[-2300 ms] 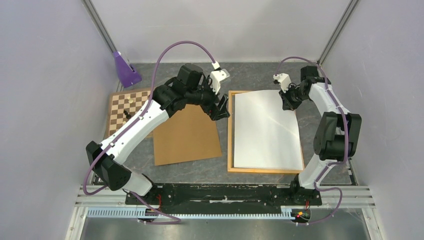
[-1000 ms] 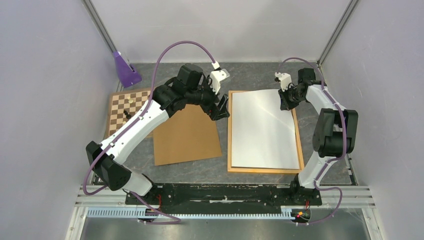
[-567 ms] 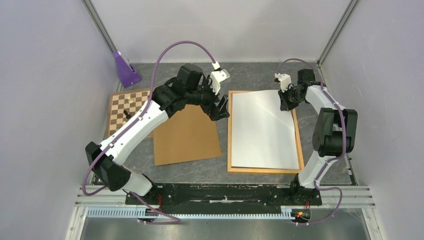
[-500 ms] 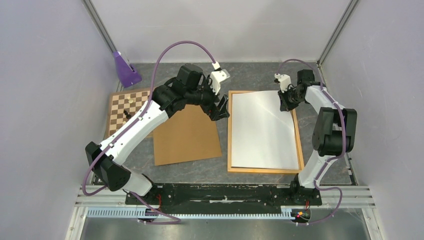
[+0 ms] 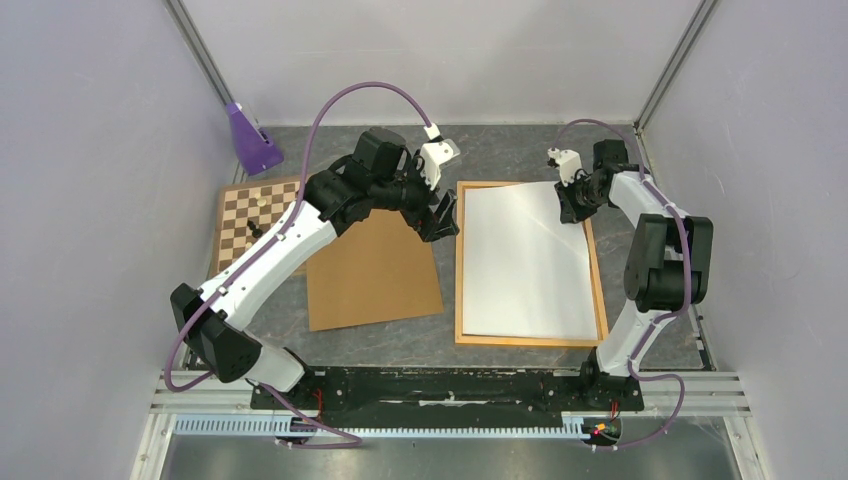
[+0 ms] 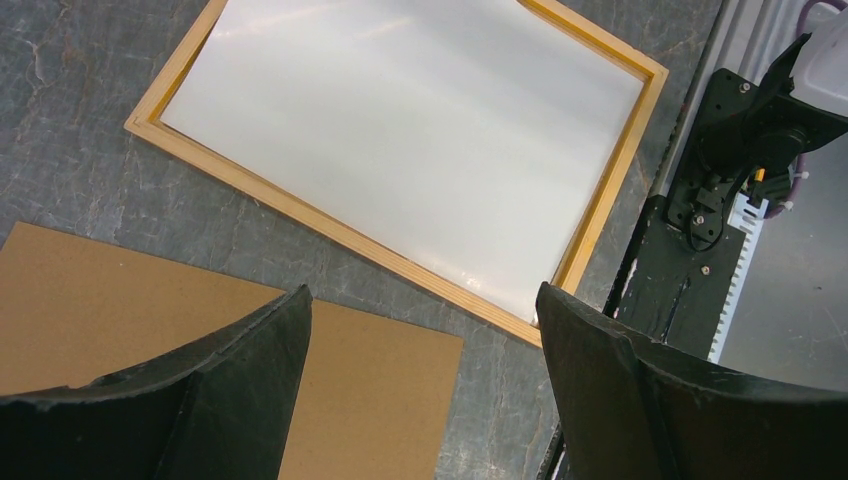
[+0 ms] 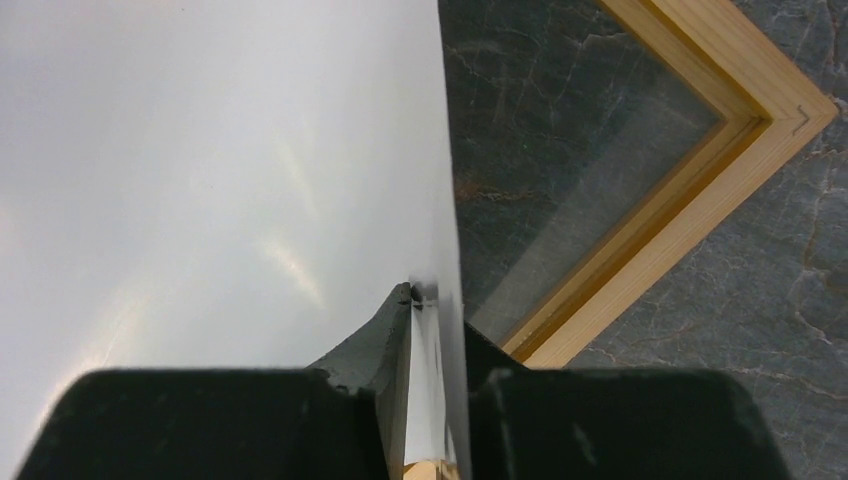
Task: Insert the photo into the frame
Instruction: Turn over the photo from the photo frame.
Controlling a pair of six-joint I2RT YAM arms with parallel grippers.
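On table (image 5: 500,150): one frame (image 5: 530,341), one photo (image 5: 525,260), one backing board (image 5: 370,270), one chessboard (image 5: 238,218).

Light-orange wooden frame (image 5: 460,262) (image 6: 335,228) (image 7: 680,190): thin rails, lies flat on the tabletop right of centre, long sides running near to far. Glass shows in its far right corner, with the grey tabletop visible through it.

The photo (image 5: 525,265) (image 6: 400,130) (image 7: 200,150): large sheet, plain white glossy side up, sits inside the frame and covers most of the opening. Its far right corner is raised off the glass, with the edge pinched in the jaws of the right gripper (image 5: 572,208) (image 7: 425,300).
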